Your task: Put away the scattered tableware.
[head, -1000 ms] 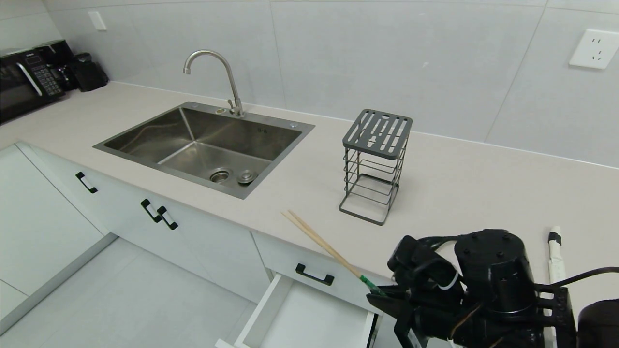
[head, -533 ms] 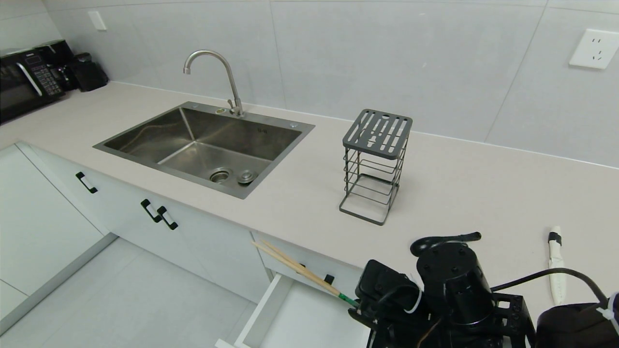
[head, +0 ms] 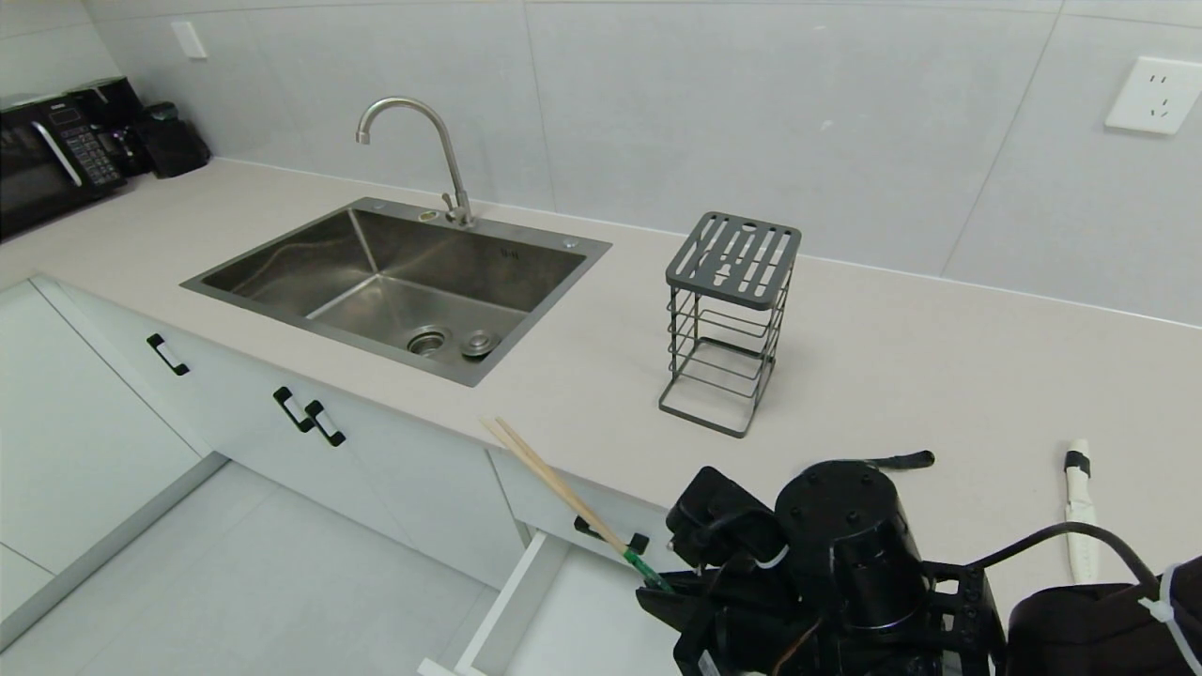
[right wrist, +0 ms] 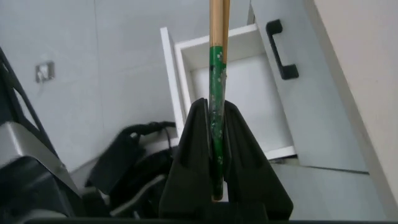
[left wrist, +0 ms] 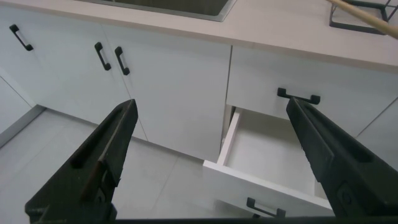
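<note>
Clamping a pair of wooden chopsticks with green ends (head: 554,483) by those ends, the right tool (head: 657,587) hangs above the open white drawer (head: 512,601); the sticks' long axis slants up toward the beige tabletop (head: 892,376), while the left tool (left wrist: 211,168) gapes wide.

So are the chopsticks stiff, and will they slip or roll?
Probably stiff and light: the chopsticks jut out straight though the right gripper pinches only their green end. Their far tips splay slightly, so one might pivot or slip. Thin sticks could roll in the drawer.
</note>
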